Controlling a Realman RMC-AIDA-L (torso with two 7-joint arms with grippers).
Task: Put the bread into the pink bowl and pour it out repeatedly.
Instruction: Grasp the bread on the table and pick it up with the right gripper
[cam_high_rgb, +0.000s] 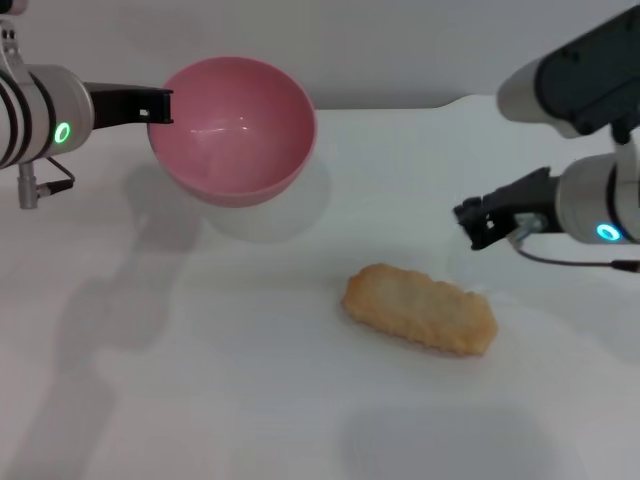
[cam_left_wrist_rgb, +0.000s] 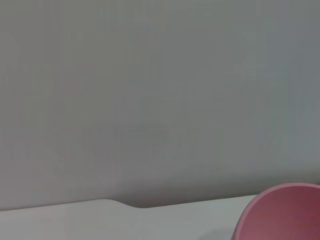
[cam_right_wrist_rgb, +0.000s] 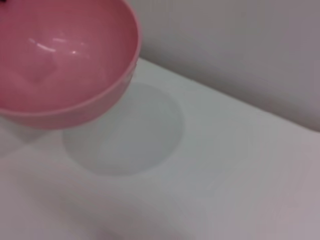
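The pink bowl (cam_high_rgb: 235, 130) hangs in the air at the back left, tilted with its mouth towards me, and it is empty. Its shadow lies on the table below it. My left gripper (cam_high_rgb: 158, 105) is shut on the bowl's left rim. The bowl also shows in the left wrist view (cam_left_wrist_rgb: 285, 212) and in the right wrist view (cam_right_wrist_rgb: 60, 55). The bread (cam_high_rgb: 420, 308) lies flat on the white table (cam_high_rgb: 200, 350), right of centre, apart from the bowl. My right gripper (cam_high_rgb: 472, 225) hovers above the table at the right, up and to the right of the bread, holding nothing.
A grey wall (cam_high_rgb: 400, 40) runs behind the table's far edge. Nothing else stands on the table.
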